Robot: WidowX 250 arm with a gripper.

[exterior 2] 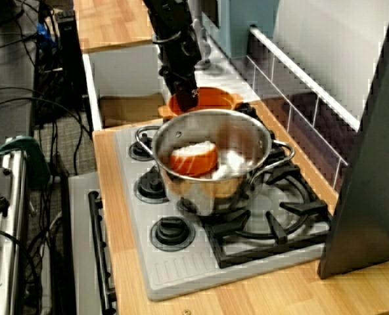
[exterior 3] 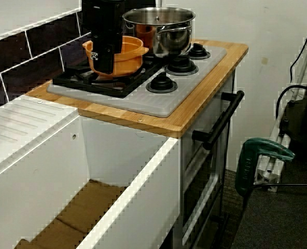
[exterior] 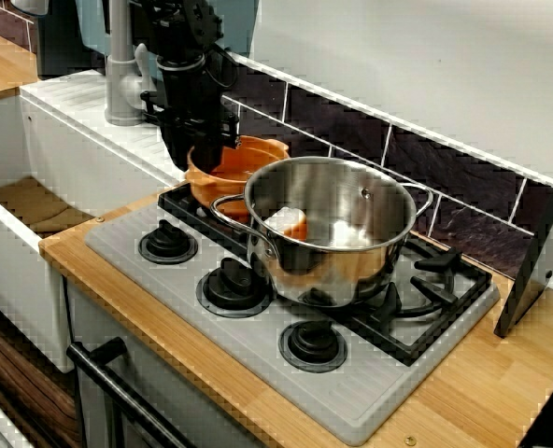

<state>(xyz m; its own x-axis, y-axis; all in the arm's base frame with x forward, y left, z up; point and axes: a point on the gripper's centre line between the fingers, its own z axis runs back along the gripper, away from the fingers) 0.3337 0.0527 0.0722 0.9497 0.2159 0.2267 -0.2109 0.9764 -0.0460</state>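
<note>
An orange pot (exterior: 248, 159) (exterior 2: 211, 98) (exterior 3: 127, 52) sits on the black grate at the back left of the grey toy stove (exterior: 118, 247). My black gripper (exterior: 202, 154) (exterior 2: 184, 98) (exterior 3: 104, 65) comes straight down onto the pot's left rim and looks to straddle it, one side inside and one outside. Its fingertips are hidden, so the jaw state is unclear. Right beside the orange pot stands a steel pot (exterior: 342, 243) (exterior 2: 211, 187) (exterior 3: 169, 36). Inside it lies an orange and white piece (exterior: 286, 222) (exterior 2: 193, 157).
Three black knobs (exterior: 230, 285) line the stove's front. A white sink (exterior: 34, 205) (exterior 3: 117, 197) and grey faucet (exterior: 120, 84) lie left of the stove. Dark tiles back the counter. A dark leaning panel (exterior: 538, 252) (exterior 2: 372, 164) stands at the right. A green clamp (exterior 3: 260, 155) is below.
</note>
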